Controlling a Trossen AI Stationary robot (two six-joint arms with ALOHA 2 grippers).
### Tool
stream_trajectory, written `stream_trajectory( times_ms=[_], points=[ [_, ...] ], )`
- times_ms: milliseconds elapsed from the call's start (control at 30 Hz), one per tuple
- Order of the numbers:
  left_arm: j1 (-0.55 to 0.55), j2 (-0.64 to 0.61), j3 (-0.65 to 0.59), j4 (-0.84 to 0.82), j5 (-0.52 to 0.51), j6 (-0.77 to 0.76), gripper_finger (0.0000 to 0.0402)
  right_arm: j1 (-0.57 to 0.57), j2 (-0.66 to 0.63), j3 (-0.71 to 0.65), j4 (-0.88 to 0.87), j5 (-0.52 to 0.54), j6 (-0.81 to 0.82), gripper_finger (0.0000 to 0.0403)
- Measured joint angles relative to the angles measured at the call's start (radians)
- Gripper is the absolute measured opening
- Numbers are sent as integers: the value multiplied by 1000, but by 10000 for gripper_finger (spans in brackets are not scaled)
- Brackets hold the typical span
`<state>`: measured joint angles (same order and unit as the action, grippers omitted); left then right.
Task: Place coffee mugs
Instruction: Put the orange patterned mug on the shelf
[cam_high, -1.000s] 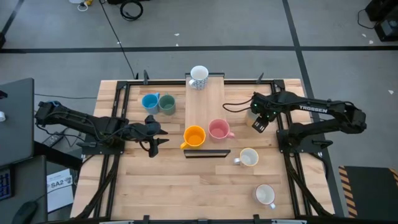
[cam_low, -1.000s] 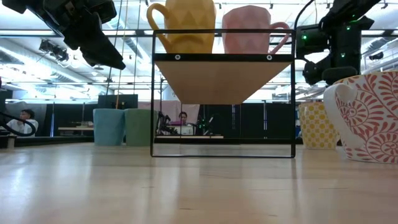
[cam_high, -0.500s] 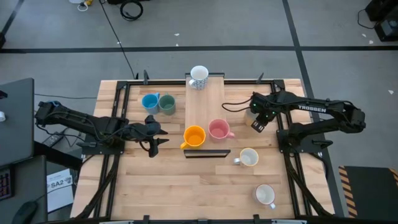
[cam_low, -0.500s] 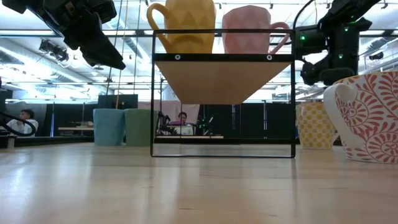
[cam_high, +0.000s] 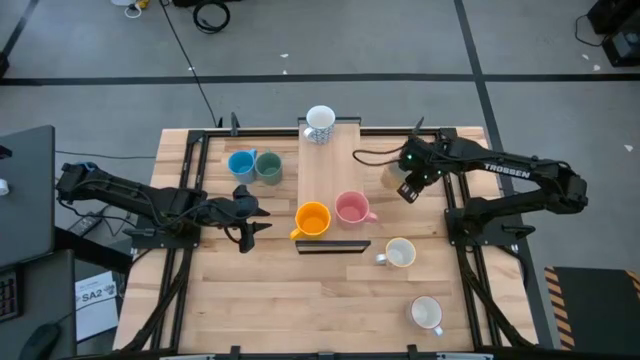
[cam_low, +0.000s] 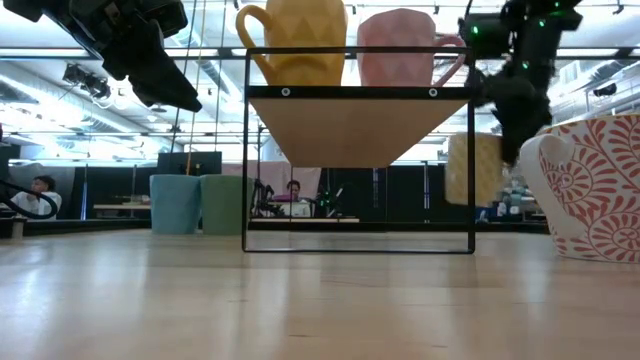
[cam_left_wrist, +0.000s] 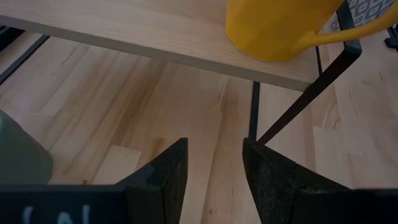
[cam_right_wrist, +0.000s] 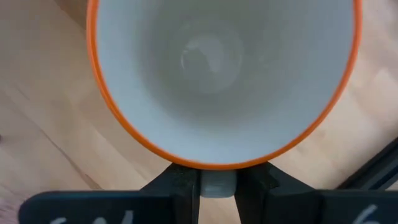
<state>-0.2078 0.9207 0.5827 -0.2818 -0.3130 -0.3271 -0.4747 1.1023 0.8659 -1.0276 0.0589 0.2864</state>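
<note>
My right gripper (cam_high: 405, 188) is shut on a cream mug with a yellow check pattern (cam_low: 473, 170) and an orange rim (cam_right_wrist: 224, 74). It holds the mug in the air beside the right edge of the raised wooden shelf (cam_high: 330, 165). A white speckled mug (cam_high: 320, 122), an orange mug (cam_high: 313, 219) and a pink mug (cam_high: 352, 208) stand on that shelf. Blue (cam_high: 241, 163) and grey-green (cam_high: 268, 165) mugs stand on the table to its left. My left gripper (cam_high: 247, 222) hangs open over the table left of the shelf. My right gripper pinches a small pale piece (cam_right_wrist: 217, 185) on the mug's outer side, just below the orange rim, between its two fingers (cam_right_wrist: 183, 182). It comes from above, looking down into the mug. The mug hangs upright below it, lifted clear of the table (cam_low: 473, 200).
Two more white mugs stand on the table's right near part (cam_high: 400, 253) (cam_high: 428, 313); one, red-patterned, fills the low view's right edge (cam_low: 590, 190). The shelf's black wire frame (cam_low: 358, 250) stands on the table. Bare wood lies along the near edge (cam_high: 300, 310).
My right gripper has risen and moved toward the table's left, toward the shelf. The check-patterned mug stood on the table a second ago. It has now been lifted clear and carried closer to the shelf's right edge.
</note>
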Motion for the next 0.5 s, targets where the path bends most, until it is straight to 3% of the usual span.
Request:
stream_trajectory(
  times_ms=[267, 500],
  points=[
    [0, 0, 0, 0, 0, 1, 160, -44, 28, 212, -9, 0, -57, 73],
    [0, 0, 0, 0, 0, 1, 160, -89, 175, 476, -62, 1, -108, 73]
  ],
)
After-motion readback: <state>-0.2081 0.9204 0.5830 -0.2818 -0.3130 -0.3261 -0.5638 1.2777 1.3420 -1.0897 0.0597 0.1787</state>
